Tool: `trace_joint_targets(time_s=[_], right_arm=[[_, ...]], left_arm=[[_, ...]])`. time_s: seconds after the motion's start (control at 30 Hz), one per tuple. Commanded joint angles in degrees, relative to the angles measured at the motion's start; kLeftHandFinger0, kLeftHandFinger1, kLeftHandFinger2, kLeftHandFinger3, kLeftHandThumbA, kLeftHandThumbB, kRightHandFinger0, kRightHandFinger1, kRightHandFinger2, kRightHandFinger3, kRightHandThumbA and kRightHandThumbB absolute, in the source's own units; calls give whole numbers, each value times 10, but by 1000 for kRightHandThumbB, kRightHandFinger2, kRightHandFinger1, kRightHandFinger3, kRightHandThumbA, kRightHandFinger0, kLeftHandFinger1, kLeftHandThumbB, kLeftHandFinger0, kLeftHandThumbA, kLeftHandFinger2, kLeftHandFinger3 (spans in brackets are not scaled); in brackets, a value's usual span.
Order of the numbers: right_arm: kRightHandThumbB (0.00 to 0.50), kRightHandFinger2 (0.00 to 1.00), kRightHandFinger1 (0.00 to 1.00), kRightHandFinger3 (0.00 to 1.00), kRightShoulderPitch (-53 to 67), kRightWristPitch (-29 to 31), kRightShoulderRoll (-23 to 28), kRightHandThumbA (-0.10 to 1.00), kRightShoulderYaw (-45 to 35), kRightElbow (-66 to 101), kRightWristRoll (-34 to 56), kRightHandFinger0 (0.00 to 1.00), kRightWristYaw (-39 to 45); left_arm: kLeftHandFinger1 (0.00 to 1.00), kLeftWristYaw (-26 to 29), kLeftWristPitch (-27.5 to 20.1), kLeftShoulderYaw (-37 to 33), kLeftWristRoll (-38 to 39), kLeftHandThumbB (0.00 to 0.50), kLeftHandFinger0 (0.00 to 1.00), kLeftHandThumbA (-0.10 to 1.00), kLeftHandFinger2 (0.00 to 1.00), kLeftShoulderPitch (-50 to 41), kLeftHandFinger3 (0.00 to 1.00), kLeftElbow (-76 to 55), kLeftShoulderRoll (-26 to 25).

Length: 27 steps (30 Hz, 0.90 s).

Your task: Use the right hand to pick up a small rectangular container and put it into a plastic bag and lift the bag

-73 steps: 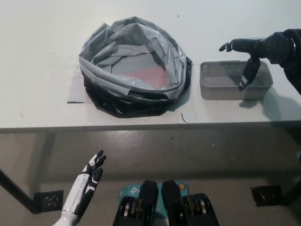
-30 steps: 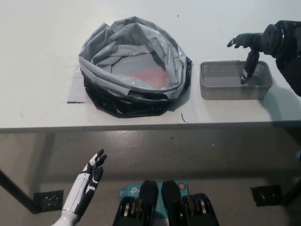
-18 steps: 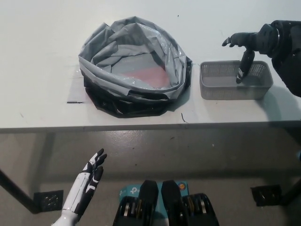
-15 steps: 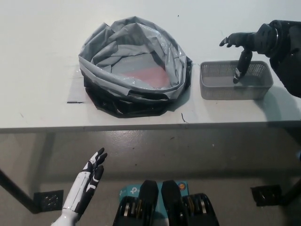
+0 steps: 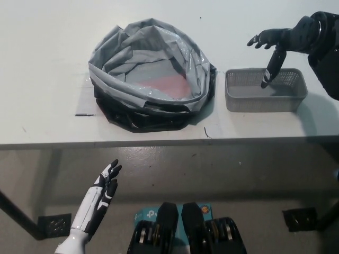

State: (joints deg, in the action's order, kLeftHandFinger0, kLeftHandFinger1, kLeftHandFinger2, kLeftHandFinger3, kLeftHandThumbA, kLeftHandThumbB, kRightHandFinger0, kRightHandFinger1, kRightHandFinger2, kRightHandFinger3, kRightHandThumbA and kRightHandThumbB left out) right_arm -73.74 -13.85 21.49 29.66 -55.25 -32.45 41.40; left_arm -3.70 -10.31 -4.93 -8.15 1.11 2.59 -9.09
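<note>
right hand (image 5: 280,45): spread, holding nothing, has drifted farther back, over the back rim of the container (image 5: 265,91) | container unmoved near table (image 5: 47,47) front-right edge, beside bag (image 5: 151,74) | grasp not yet made | left hand (image 5: 98,198) open, resting below table edge

We note two arms of unlike finish. The left hand (image 5: 101,193) has a white shell along its back and forearm, smooth and glossy, with slim fingers (image 5: 109,172) that are black on their segments and show pale patches between. The white forearm casing tapers toward the wrist and widens again near the picture's lower edge.

The right hand (image 5: 283,42) is mostly black, matt, with slender segmented fingers (image 5: 270,67). Its wrist carries a thick rounded black housing with a thin pale ring or seam, and the forearm behind it is bulky and dark. We see no cables, screws or markings clearly on either arm.
</note>
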Motion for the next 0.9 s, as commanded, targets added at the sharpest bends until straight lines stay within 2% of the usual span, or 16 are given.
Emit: trace_joint_targets(time_s=[0.0,0.13,0.3,0.53,0.67,0.87], right_arm=[[500,1000,1000,1000,-46,-4,3,1000,-1,1,0,1000,9],[500,1000,1000,1000,-43,-2,2,1000,1,-11,2,1000,17],[500,1000,1000,1000,-42,-1,0,1000,14,-13,-9,1000,22],[500,1000,1000,1000,-41,36,-5,1000,36,-40,-17,1000,17],[500,1000,1000,1000,-42,56,-12,1000,46,-61,-19,1000,6],[500,1000,1000,1000,-40,59,-29,1000,53,-94,-25,1000,-11]], left_arm=[[1000,-4,1,6,1,278,1000,1000,1000,6,1000,-21,-8],[1000,-5,-6,6,4,279,1000,1000,1000,12,1000,-13,-9],[1000,-5,6,5,-2,285,1000,1000,1000,14,1000,-22,-9],[1000,-7,-2,3,-3,274,1000,1000,1000,17,1000,-19,-11],[1000,-8,9,4,-4,280,1000,1000,1000,18,1000,-24,-12],[1000,-10,8,3,-5,275,1000,1000,1000,19,1000,-26,-13]])
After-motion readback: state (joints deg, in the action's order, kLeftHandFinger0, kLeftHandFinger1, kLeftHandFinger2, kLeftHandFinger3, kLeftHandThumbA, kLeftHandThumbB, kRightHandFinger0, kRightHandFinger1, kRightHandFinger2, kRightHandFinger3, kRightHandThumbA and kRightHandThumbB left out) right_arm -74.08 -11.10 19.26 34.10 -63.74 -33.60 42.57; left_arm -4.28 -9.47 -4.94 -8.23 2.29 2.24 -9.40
